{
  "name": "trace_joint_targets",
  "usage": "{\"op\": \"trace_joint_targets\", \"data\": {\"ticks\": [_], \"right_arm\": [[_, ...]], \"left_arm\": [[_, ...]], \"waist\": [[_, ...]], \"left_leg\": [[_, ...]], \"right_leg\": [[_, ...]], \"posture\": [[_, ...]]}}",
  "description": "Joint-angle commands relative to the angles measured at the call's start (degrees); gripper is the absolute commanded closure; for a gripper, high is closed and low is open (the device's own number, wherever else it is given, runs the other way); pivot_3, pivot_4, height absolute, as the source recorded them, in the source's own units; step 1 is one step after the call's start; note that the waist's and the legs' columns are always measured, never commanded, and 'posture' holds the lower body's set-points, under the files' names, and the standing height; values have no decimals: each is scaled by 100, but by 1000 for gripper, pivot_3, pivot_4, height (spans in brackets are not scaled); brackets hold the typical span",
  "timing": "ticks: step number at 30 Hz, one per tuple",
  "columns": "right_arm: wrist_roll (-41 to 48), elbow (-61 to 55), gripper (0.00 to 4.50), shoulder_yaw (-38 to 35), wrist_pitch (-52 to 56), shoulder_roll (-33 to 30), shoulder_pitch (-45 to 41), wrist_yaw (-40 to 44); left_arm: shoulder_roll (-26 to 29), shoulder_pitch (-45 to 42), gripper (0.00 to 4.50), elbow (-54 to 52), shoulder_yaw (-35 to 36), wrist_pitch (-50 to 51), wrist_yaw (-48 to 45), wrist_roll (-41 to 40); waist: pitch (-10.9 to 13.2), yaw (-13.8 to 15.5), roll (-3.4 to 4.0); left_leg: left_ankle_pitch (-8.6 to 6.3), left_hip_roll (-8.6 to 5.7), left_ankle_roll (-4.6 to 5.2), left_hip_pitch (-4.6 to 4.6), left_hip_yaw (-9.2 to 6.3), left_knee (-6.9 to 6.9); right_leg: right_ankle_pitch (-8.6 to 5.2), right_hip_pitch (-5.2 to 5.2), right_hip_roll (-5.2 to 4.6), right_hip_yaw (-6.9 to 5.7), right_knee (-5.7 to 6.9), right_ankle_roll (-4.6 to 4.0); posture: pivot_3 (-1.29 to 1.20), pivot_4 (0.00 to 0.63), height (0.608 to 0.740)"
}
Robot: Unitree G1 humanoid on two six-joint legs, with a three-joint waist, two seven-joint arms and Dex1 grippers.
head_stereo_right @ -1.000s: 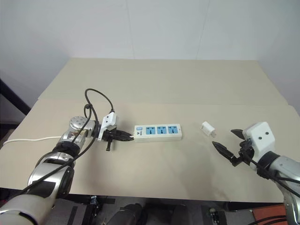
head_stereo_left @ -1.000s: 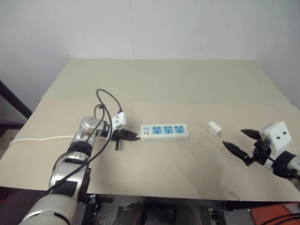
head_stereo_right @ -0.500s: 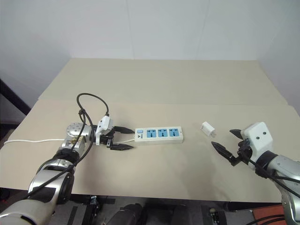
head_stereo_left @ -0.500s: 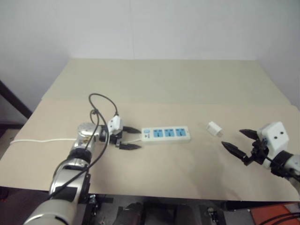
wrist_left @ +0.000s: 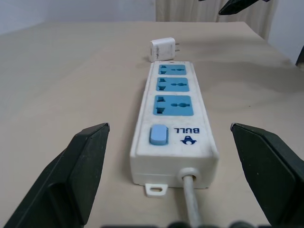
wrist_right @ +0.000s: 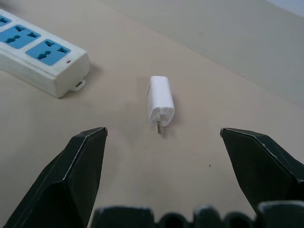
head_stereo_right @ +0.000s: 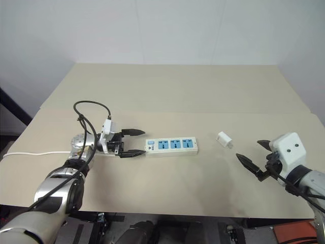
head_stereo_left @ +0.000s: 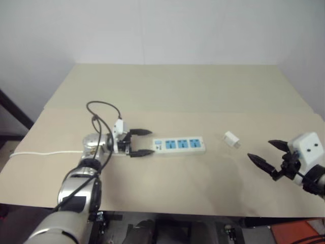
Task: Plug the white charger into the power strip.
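One table (head_stereo_left: 177, 86), matte beige and flat, carries everything, with a seam running across it and broad bare room behind and in front of the objects. One strip (head_stereo_left: 180, 145), a long flat white bar with three blue outlet faces (wrist_left: 173, 105) and a blue switch (wrist_left: 158, 135), lies near the middle, its thin cord (head_stereo_left: 35, 151) trailing to the table's left edge. The left gripper (head_stereo_left: 143, 142) sits at the switch end, fingers spread wide, holding nothing. The right gripper (head_stereo_left: 269, 152) hovers near the right edge, also wide and empty. One charger (head_stereo_left: 231, 139), small, white and boxy, lies on its side between strip and right gripper, apart from both.
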Motion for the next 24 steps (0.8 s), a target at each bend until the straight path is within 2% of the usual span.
{"op": "trace_joint_targets", "data": {"ticks": [1,7,24], "right_arm": [[156,-256,0,-406,107,-112,37,29],[266,-515,0,-611,296,-112,229,-3],[390,-906,0,-848,651,-62,407,-116]], "left_arm": [[-132,-178,21,59,35,-156,-37,-87],[-305,-277,21,282,184,-274,156,51],[-520,-307,21,561,-42,-202,993,952]], "waist": [[0,1,0],[1,5,-2],[0,5,-1]], "left_leg": [[0,0,0,-2,0,0],[0,0,1,-4,0,0],[-2,0,4,2,1,1]], "right_leg": [[0,0,0,-1,-1,0],[0,-1,0,-1,-2,0],[0,4,0,-1,-2,1]], "posture": [[0,150,740],[0,150,740],[0,150,740]]}}
